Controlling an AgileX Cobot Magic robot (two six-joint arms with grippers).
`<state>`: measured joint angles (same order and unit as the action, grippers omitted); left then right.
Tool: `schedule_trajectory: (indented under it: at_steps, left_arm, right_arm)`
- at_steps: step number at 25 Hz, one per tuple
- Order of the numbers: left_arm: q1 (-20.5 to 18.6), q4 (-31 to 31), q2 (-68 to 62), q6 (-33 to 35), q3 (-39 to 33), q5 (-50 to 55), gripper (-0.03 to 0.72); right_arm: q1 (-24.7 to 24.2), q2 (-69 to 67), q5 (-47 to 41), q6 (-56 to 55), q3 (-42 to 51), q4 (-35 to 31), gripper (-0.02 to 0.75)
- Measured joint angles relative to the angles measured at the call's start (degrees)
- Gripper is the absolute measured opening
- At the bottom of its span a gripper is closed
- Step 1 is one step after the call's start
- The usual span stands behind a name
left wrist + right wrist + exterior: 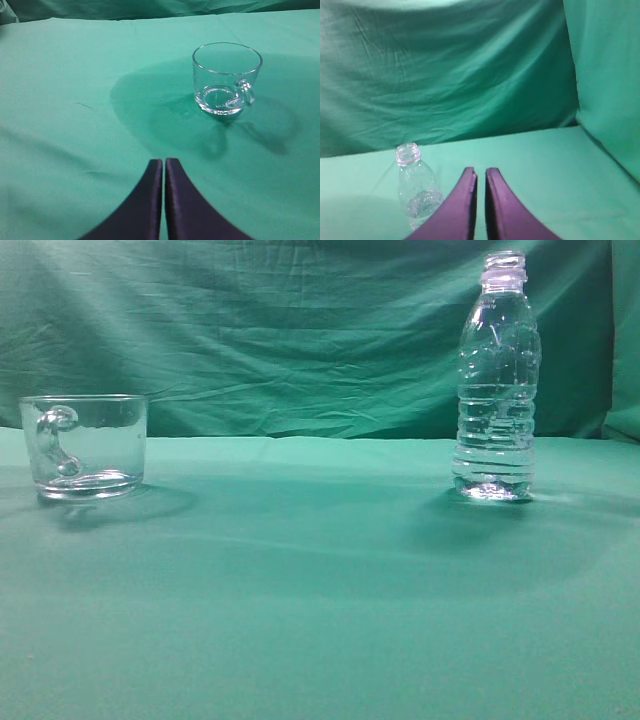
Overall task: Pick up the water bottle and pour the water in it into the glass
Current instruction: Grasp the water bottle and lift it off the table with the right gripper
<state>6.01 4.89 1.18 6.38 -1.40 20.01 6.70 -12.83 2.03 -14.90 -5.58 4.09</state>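
Note:
The water bottle [497, 380] stands upright and capless on the right of the green table. The water [492, 440] fills its ribbed lower part up to a faint level line. The glass [85, 445], a short clear mug with a curved handle, stands at the left and looks empty. Neither gripper shows in the exterior view. In the left wrist view my left gripper [164, 161] is shut and empty, and the glass [226, 75] stands ahead of it to the right. In the right wrist view my right gripper [480, 171] is shut and empty, and the bottle [417, 192] stands below it to the left.
A green cloth covers the table [320, 580]. A wrinkled green curtain [280, 330] hangs behind it, and another hangs along the right side [605, 75]. A wide stretch of cloth lies between the glass and the bottle.

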Motion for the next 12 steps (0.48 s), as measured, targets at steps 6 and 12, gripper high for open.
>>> schedule_trajectory:
  at_steps: [6, 12]
  left_arm:
    - [0.00, 0.00, 0.00, 0.00, 0.00, 0.00, 0.000]
    - [0.00, 0.00, 0.00, 0.00, 0.00, 0.00, 0.000]
  right_arm:
    - [0.11, -16.15, -0.48, -2.04, -6.81, 0.00, 0.048]
    - [7.99, -32.45, 4.01, -1.90, -9.99, 0.55, 0.048]
